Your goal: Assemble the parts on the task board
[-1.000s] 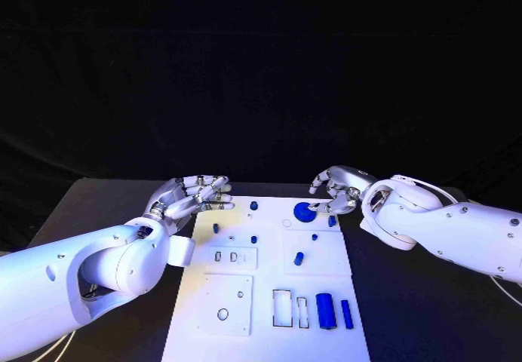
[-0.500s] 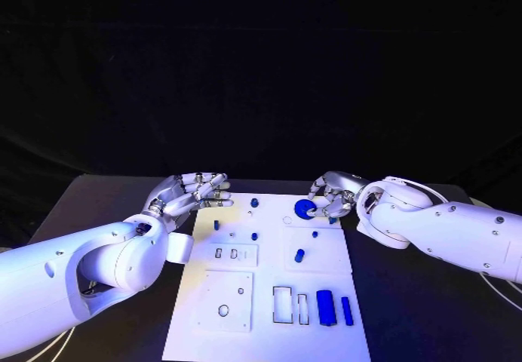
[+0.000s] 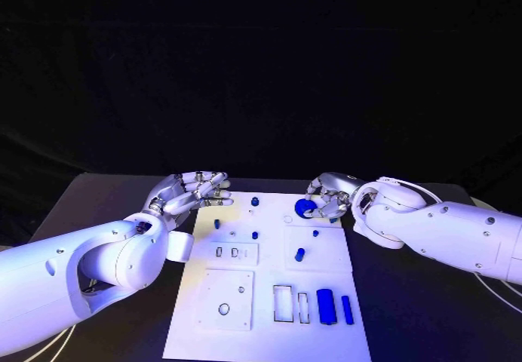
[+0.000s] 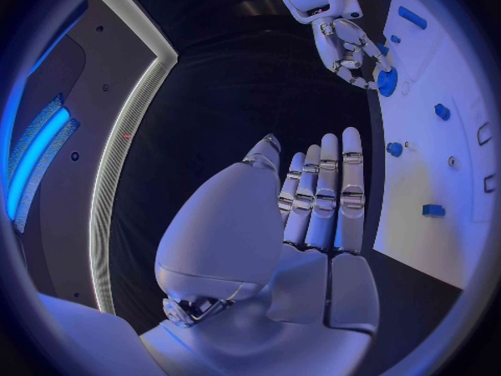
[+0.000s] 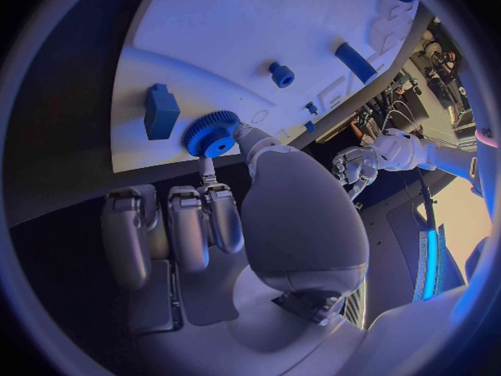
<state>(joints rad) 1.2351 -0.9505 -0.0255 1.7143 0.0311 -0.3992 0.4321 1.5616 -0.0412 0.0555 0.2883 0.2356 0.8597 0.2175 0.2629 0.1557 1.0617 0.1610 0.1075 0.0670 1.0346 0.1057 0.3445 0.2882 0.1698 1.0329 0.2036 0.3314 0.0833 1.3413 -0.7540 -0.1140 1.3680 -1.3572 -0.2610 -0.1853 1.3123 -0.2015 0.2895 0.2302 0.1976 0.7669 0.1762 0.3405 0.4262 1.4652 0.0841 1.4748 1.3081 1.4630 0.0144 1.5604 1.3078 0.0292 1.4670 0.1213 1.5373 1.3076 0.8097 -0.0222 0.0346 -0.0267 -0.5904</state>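
Over the black table [image 3: 109, 204], right hand [image 3: 330, 194] pinches a blue gear [image 3: 305, 207]; left hand [image 3: 194, 191] spread, empty.

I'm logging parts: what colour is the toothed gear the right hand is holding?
Blue. The gear, pinched by the right hand, shows best in the right wrist view.

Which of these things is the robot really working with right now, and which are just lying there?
In use:
right hand, pinching the blue gear
task board, where the gear goes

Lying about for now:
blue cylinder and blue bar at the board's near end
left hand, holding nothing beside the board
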